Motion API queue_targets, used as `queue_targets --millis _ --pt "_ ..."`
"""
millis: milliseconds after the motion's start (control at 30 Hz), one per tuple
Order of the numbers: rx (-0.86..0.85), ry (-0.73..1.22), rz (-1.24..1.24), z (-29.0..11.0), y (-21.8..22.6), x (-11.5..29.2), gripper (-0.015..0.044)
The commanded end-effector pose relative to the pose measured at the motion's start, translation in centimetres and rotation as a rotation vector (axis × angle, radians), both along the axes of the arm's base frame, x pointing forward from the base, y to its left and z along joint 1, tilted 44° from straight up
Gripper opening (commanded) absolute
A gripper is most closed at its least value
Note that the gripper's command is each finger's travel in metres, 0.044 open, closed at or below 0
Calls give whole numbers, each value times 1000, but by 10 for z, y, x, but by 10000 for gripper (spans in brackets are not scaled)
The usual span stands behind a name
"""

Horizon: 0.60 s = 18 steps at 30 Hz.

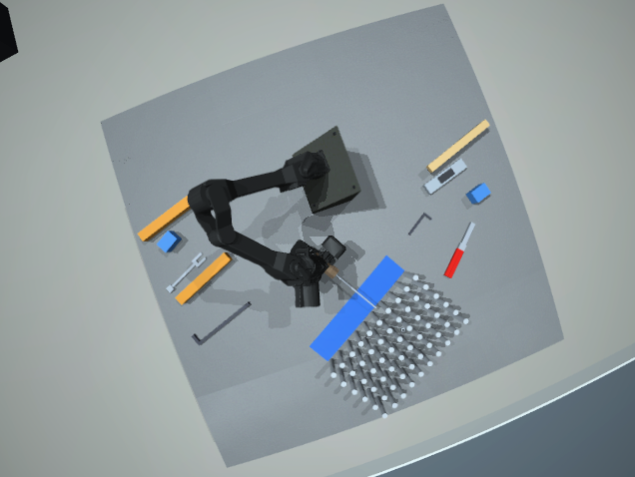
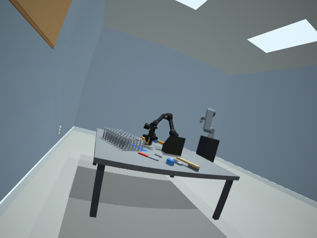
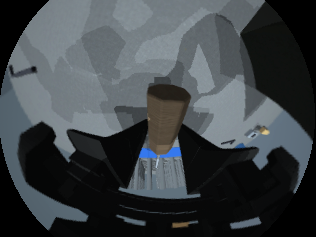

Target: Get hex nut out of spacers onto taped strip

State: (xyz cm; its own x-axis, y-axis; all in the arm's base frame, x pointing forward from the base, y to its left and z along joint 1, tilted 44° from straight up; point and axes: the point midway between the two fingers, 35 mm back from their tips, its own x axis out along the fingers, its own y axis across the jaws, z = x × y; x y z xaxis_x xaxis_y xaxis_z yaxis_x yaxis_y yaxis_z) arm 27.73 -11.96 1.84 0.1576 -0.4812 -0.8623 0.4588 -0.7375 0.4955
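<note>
My gripper is low over the table, just in front of the blue taped strip. It is shut on a tool with a brown handle and a thin grey rod. The rod lies across the strip and its tip reaches the front row of the standing spacers. All spacers that I see stand upright. A tiny dark speck deep among the spacers may be the nut; it is too small to be sure.
A red-handled tool, a small hex key, a blue cube, a grey block and a wooden bar lie to the right. Two orange bars, a wrench, a blue cube and a long hex key lie to the left.
</note>
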Motion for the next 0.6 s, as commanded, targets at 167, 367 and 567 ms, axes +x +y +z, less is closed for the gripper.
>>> queue_targets --millis 167,367,567 --pt "1 -9 -1 -1 2 8 0" --pt "1 -9 -1 -2 3 11 0" --pt "1 -10 -1 -3 4 15 0"
